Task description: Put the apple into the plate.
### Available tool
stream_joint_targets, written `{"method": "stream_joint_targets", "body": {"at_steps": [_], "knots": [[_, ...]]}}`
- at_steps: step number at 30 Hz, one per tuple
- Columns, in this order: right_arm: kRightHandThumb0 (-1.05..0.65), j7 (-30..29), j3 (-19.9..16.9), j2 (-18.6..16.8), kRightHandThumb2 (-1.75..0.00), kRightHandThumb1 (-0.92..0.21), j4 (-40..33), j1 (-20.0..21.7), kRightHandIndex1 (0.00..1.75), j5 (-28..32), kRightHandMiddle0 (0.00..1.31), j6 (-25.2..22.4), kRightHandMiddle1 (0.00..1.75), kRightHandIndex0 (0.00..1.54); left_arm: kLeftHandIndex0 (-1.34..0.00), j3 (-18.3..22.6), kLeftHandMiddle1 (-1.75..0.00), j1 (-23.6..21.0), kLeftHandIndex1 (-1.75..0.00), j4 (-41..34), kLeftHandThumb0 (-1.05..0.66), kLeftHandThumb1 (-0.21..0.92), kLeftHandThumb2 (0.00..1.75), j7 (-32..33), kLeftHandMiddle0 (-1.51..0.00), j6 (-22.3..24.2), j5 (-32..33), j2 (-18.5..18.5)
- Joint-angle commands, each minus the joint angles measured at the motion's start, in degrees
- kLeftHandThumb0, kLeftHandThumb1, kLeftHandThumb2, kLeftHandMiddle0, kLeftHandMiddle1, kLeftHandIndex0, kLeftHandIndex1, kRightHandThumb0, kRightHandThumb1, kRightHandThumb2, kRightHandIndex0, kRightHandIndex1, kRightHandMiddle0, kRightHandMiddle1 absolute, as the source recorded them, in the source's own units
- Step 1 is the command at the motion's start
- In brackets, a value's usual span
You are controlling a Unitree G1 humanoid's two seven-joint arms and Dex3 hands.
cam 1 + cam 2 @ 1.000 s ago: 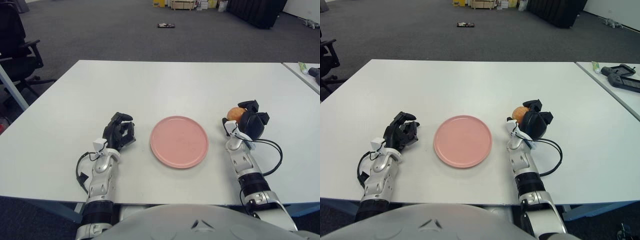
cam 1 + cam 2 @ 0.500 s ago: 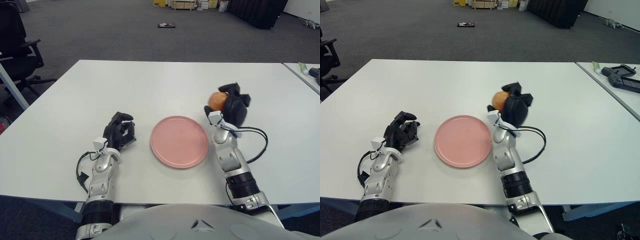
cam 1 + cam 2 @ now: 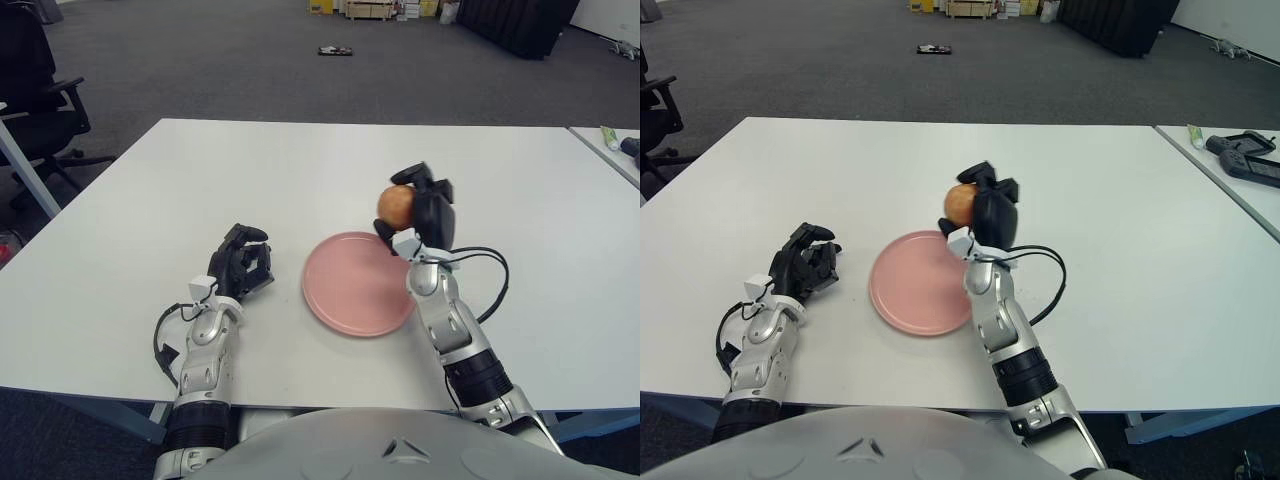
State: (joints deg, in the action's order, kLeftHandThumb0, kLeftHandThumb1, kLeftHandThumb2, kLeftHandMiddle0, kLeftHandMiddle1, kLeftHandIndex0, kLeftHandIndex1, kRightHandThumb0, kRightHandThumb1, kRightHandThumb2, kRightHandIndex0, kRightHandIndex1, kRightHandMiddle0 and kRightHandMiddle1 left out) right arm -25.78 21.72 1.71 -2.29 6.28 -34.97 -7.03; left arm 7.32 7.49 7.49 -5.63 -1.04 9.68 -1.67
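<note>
Pink plate (image 3: pixel 355 285) lies just below and left of our right hand (image 3: pixel 425 210), which grips the apple (image 3: pixel 396 204) above its far right rim, mid-carry; next we judge a lowering and release, while our curled, empty left hand (image 3: pixel 240 268) shows on the counter (image 3: pixel 300 170).

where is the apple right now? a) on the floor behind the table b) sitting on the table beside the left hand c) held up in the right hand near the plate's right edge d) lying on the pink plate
c, the right hand is closed around the apple and holds it raised at the right edge of the pink plate, while the left hand shows to the left of the plate, holding nothing.
</note>
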Motion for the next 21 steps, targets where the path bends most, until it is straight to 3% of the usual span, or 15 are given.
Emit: {"method": "stream_joint_targets", "body": {"at_steps": [1, 11, 21], "knots": [[0.0, 3.61, 0.89, 1.96, -1.72, 0.05, -1.73, 0.33, 1.7, 0.61, 0.65, 4.31, 1.75, 0.9, -0.51, -0.26, -1.75, 0.61, -1.75, 2.3, -0.44, 0.45, 1.17, 0.41, -1.24, 0.18, -0.69, 0.22], [0.0, 15.97, 2.24, 6.43, -1.7, 0.04, -2.09, 0.27, 1.69, 2.91, 0.64, 10.22, 1.75, 0.9, -0.52, -0.25, -1.75, 0.57, -1.75, 2.51, -0.44, 0.43, 1.18, 0.82, -1.22, 0.37, -0.51, -0.09], [0.0, 29.67, 4.46, 9.04, -1.69, 0.03, -4.27, 0.32, 1.67, 0.81, 0.63, 3.92, 1.75, 0.9, -0.52, -0.27, -1.75, 0.43, -1.75, 3.05, -0.44, 0.43, 1.18, -0.39, -1.19, 0.32, 0.01, 0.46]]}}
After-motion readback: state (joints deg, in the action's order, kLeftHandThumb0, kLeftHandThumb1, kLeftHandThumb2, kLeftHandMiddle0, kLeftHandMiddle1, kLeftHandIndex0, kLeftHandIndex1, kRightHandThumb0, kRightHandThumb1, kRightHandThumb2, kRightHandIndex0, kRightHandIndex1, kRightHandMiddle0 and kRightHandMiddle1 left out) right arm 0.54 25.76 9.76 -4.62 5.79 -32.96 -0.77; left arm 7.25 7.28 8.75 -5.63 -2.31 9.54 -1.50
